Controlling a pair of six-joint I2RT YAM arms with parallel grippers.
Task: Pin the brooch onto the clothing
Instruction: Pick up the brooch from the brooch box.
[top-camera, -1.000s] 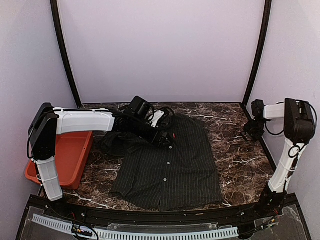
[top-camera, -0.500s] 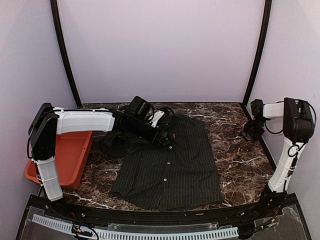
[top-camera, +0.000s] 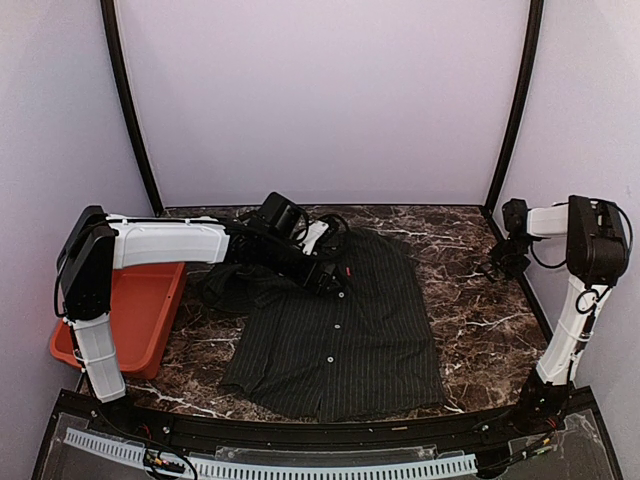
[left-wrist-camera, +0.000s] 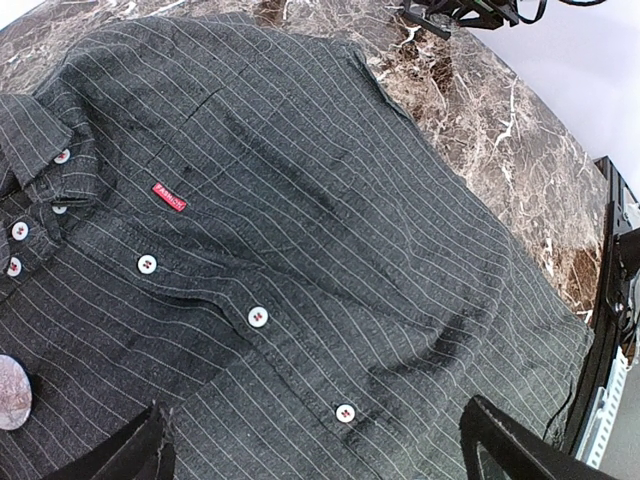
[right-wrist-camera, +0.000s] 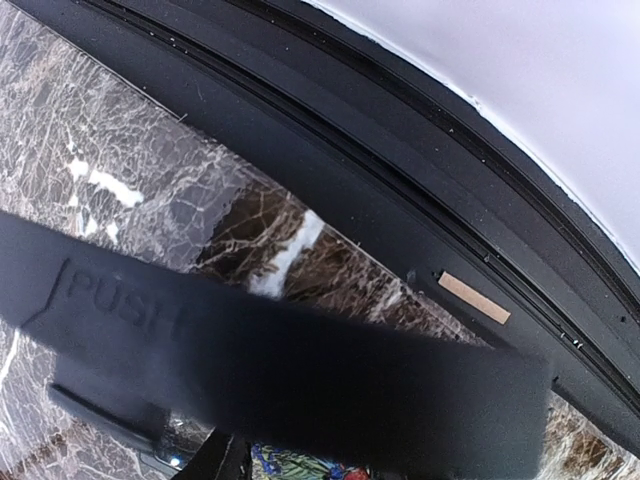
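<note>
The clothing, a dark pinstriped collared shirt, lies flat on the marble table. Its white buttons and red chest tag fill the left wrist view. My left gripper hovers over the shirt's chest near the collar, open wide, holding nothing. My right gripper is low at the table's far right edge. In its wrist view a blurred black bar stamped PUSH hides the jaws. A blue, green and red piece shows below it; whether this is the brooch is unclear.
An orange tray stands at the left beside the left arm. A pale round disc lies on the shirt by the collar. The black frame rail runs just behind the right gripper. Purple walls close in the table.
The right gripper's jaws have drawn closer together at the table's right edge. The left arm and the shirt have not moved.
</note>
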